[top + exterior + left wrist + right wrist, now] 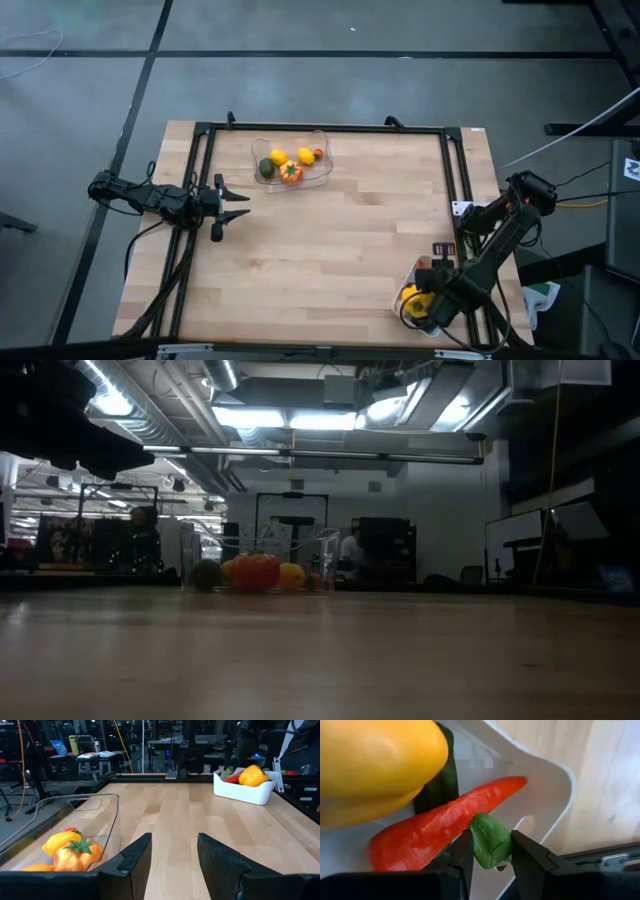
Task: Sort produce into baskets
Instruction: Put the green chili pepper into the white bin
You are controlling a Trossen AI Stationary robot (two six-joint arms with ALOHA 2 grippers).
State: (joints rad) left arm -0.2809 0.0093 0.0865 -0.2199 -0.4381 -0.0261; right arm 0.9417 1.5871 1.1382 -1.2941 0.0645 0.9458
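Right gripper (490,865) pinches green piece (490,840) over white tray (555,775) for release beside red carrot (440,827); left gripper (172,855), spread, waits near clear tub (95,810)

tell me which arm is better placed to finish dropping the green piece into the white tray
Right. The right gripper is shut on the green piece, above the white tray beside the red carrot and yellow pepper. The left gripper hangs open and empty across the table, near the clear tub.
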